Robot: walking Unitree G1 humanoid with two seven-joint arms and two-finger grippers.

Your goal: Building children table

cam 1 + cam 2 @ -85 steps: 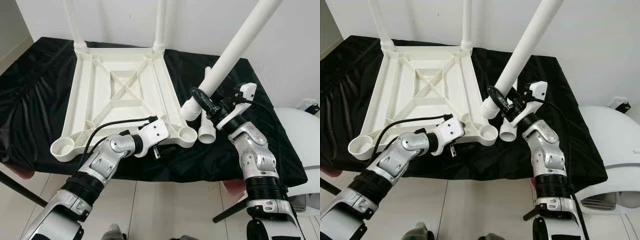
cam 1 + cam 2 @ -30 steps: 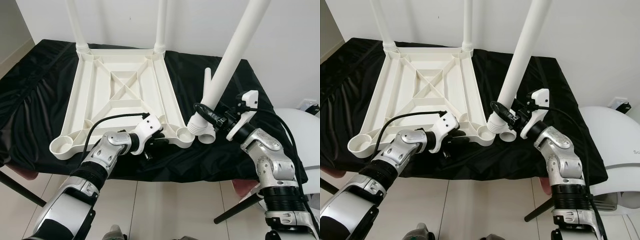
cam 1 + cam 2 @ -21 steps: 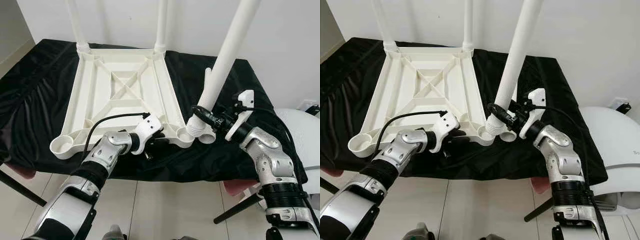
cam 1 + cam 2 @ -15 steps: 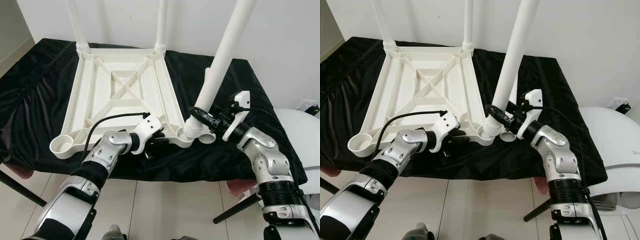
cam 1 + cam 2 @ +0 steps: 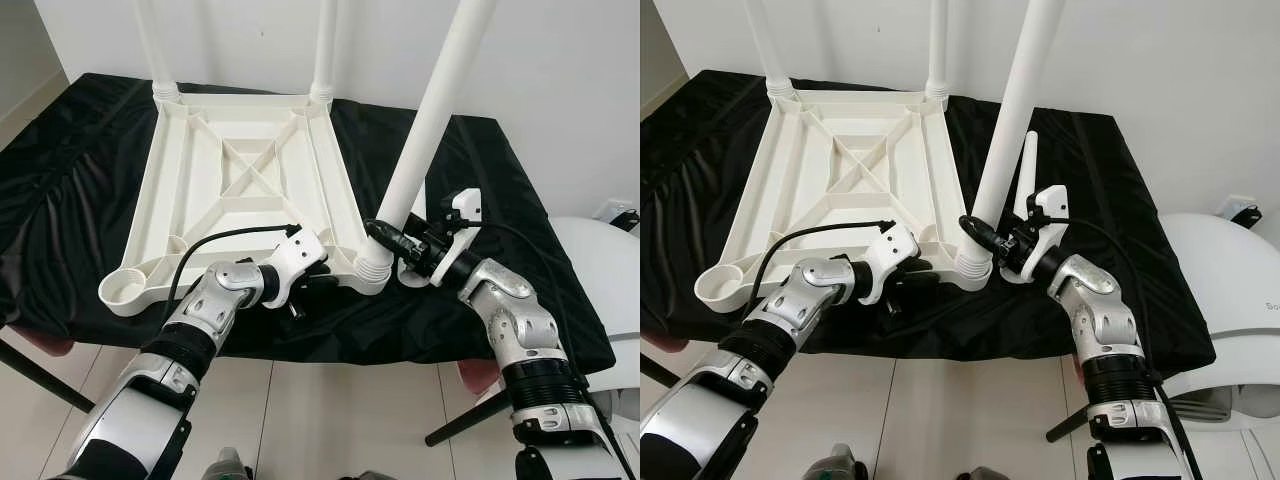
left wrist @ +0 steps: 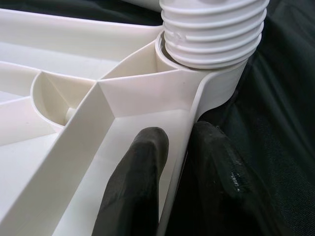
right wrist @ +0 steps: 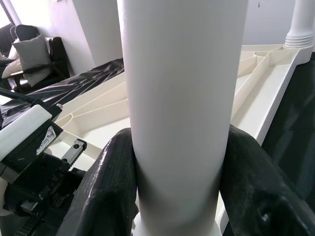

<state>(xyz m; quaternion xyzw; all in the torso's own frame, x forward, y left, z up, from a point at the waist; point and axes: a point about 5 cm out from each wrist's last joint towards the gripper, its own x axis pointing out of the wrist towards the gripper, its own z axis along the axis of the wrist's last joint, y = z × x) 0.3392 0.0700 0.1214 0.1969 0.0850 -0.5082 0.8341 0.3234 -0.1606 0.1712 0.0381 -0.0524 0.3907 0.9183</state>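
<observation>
Right hand (image 7: 179,182) grips white table leg (image 7: 182,98).

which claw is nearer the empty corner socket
Left. The left claw pinches the frame rim partway toward the empty socket; the right claw grips the leg at the opposite near corner.

Setting: a room in a home, living-room type. Evidence: dark sofa (image 7: 34,54) carrying a grey cushion (image 7: 24,49) against a pale wall, seen in the right wrist view; plain white walls (image 5: 570,70); floor of large pale glossy tiles (image 5: 330,420); work surface draped in loose, wrinkled black cloth (image 5: 60,200); rounded white household appliance (image 5: 1230,290) standing on the floor beside it, with a wall socket (image 5: 615,210) just above; white plastic children's table (image 5: 240,190) lying upside down on the cloth
</observation>
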